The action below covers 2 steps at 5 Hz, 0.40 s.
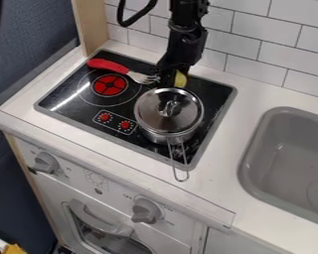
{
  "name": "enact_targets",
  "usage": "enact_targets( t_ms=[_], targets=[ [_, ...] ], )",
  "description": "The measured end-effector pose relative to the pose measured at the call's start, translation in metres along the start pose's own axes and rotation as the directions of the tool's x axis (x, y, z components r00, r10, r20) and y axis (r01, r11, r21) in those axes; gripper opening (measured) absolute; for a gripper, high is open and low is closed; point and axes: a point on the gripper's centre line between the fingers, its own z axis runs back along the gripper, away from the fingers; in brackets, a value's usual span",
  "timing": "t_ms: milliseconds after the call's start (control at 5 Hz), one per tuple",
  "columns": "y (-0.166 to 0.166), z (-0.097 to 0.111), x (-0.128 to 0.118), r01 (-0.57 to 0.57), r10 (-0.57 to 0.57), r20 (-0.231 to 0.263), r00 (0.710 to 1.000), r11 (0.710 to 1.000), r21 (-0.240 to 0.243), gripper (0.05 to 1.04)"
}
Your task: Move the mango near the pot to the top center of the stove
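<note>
- My gripper (172,77) hangs just behind the lidded pot (155,130), at the mango (180,79).
- I cannot tell whether my jaws stand apart or clamp the mango, just behind the pot.
- The red-handled fork (110,65) lies behind and left of the pot.

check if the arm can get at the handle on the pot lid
Probably yes: the lid's handle stands up with nothing over it, and the gripper is just behind the pot. It would likely need to rise first, perhaps leaving the mango beside it.
</note>
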Motion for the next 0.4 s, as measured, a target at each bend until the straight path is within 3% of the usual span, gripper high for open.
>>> enact_targets(
  t_ms=[200, 400],
  targets=[
    [0.0013, -0.0003, 0.0006, -0.026, 0.026, 0.004, 1.0, 1.0, 0.009, 0.995],
    [0.0006, -0.0008, -0.0016, -0.035, 0.035, -0.003, 0.999, 0.999, 0.007, 1.005]
  ],
)
